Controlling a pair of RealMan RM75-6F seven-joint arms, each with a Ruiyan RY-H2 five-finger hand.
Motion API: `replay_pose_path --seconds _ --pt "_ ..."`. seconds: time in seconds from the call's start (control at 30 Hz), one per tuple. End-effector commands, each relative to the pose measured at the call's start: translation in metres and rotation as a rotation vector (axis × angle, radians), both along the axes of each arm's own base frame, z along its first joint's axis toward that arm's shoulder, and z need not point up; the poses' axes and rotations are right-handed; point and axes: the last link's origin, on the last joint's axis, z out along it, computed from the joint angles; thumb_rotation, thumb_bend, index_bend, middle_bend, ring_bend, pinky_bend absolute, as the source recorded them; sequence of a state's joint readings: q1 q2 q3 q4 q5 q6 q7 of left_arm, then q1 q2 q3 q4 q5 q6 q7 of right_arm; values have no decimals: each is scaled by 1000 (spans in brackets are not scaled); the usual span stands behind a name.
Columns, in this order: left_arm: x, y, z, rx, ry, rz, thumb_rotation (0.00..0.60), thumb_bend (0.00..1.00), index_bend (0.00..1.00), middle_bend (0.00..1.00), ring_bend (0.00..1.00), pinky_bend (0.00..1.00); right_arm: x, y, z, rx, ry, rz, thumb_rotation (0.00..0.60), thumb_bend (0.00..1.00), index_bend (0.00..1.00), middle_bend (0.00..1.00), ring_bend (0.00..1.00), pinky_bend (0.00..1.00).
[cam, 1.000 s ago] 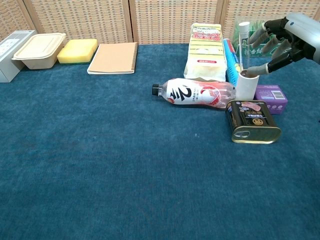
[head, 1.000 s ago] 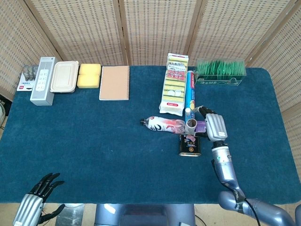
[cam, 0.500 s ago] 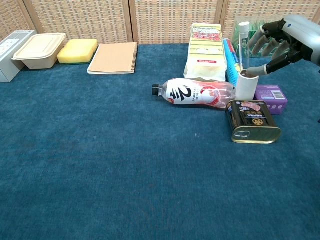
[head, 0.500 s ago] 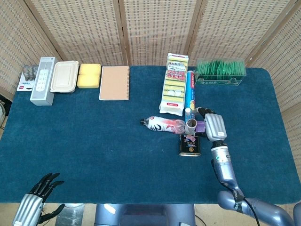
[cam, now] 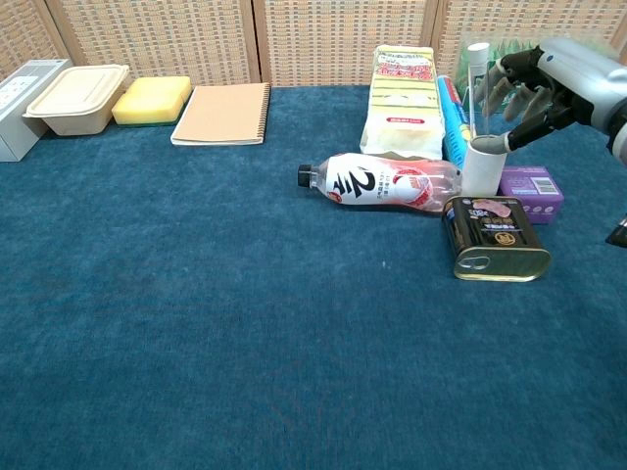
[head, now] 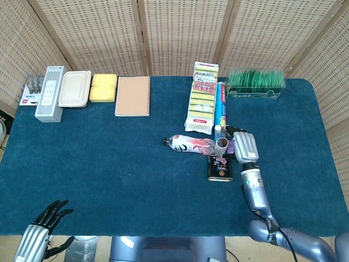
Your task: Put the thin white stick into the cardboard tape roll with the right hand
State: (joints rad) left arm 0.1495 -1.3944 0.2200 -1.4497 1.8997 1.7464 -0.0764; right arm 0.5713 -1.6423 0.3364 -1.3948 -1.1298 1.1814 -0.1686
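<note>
Blue cloth covers the surface (head: 109, 164); toward its right edge the thin white stick (cam: 475, 110) stands in the cardboard tape roll (cam: 483, 168), pinched near its top by the right hand (cam: 537, 88); light, probably stiff, likely to tip; left hand (head: 46, 224) idle, fingers spread.

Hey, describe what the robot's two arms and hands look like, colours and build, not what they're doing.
The right hand has a silver-grey, ridged back and dark, near-black fingers. Its forearm is a glossy blue-grey metallic tube in jointed segments, with a thin black cable near the base. The left hand shows the same silver ribbed back and black fingers. No markings are readable.
</note>
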Motion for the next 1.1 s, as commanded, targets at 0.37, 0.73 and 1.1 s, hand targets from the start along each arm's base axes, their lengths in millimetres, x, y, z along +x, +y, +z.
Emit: replay_pose_path --seconds 0.37,0.73,1.1 --pt "-2 -1 1 1 -3 4 600 181 235 146 105 257 -4 -1 -8 12 37 -35 547 250 374 426 421 393" --pt "-3 0 0 1 -3 6 600 181 235 146 105 258 -3 -4 -5 -1 45 -38 587 262 383 444 429 394" --pt "-2 -1 0 0 -5 6 600 181 235 146 105 258 -4 -3 -3 -6 55 -46 600 267 396 469 447 399"
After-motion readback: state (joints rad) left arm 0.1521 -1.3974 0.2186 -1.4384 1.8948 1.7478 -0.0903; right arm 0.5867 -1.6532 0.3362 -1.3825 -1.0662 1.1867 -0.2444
